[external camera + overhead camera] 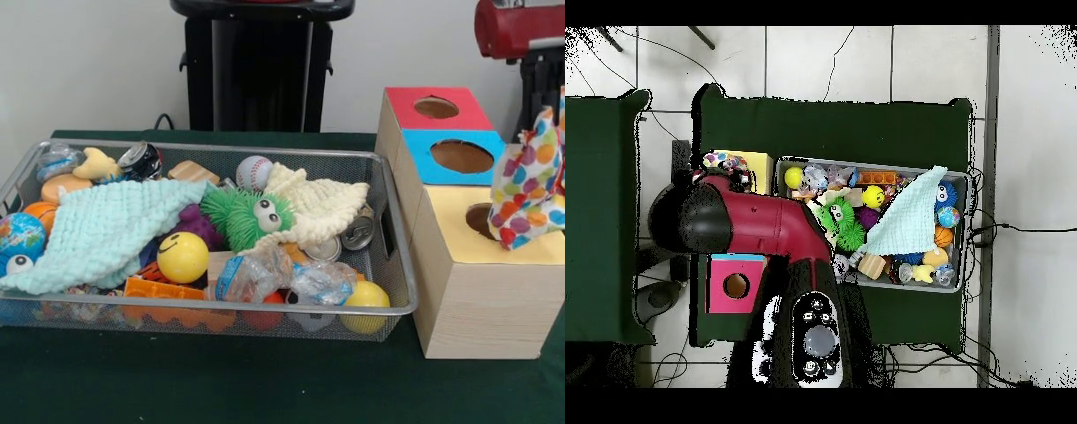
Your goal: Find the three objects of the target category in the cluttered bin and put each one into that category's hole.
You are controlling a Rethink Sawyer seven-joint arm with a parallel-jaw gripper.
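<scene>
Nearest, the cluttered bin (388, 311) sat beside the hole (482, 219), over which a polka-dot cloth (531, 181) hung; gripper grip unclear.

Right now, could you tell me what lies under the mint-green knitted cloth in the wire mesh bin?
Peeking from beneath the mint-green knitted cloth are a yellow smiley ball, a purple toy and an orange brick. Anything under its middle is covered.

we saw the cluttered bin (388, 231) as silver wire mesh with a smooth metal rim. the mint cloth (106, 231) looked knitted and nubbly, the cream cloth (322, 205) the same. the yellow ball (183, 257) was smooth and matt. the largest box (472, 305) showed pale wood grain.
</scene>
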